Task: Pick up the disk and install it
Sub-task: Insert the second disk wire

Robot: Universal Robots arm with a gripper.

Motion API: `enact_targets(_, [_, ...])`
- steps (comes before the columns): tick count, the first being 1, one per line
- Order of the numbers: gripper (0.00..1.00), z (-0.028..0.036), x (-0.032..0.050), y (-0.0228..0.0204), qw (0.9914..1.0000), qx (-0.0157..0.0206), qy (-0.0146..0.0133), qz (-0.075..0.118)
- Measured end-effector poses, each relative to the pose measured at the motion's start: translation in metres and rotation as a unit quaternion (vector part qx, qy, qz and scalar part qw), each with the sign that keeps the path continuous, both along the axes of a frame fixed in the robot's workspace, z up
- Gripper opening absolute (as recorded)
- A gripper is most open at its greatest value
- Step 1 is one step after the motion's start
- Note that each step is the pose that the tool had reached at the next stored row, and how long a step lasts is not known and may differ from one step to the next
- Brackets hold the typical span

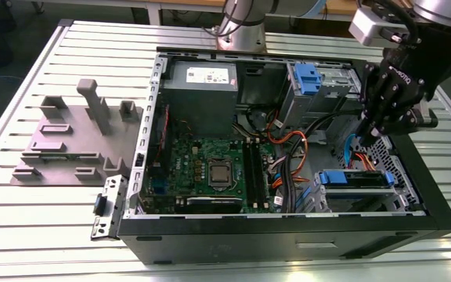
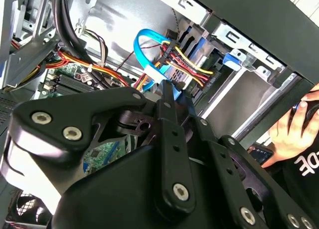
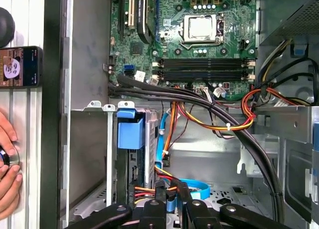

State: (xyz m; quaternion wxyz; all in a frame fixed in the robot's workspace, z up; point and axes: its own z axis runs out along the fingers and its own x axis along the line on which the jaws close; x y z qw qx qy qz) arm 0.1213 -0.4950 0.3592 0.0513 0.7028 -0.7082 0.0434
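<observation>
Your gripper (image 1: 366,134) hangs inside the open case (image 1: 288,235), at about 3 o'clock in the exterior view, just inside the case wall. Its jaws stand narrow, with only a slim gap between them, and they grip nothing. In the first wrist view the gripper (image 3: 170,191) is tip-down over a blue cable (image 3: 162,139) and a bundle of red, orange and yellow wires (image 3: 209,124).

The disk (image 1: 356,178) sits in the drive bay at about 4 o'clock in the exterior view, near the case's front corner, just at 6 o'clock from the gripper and apart from it. In the first wrist view the disk (image 3: 130,131) stands in its metal bay with the blue end tab facing out.

A second blue caddy (image 1: 308,79) sits at 1 o'clock, the power supply (image 1: 202,82) at 11 o'clock, and the motherboard (image 1: 209,164) at the centre. The case lies on a slatted table (image 1: 22,235), with a grey fixture (image 1: 77,135) at 9 o'clock. A person's hand (image 3: 5,159) rests beside a phone (image 3: 20,65).
</observation>
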Motion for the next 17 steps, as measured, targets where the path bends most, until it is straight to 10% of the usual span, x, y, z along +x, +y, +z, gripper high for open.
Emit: enact_targets(17, [0.16,-0.0063,0.0005,0.0000,1.00000,-0.0011,0.0000,-0.002])
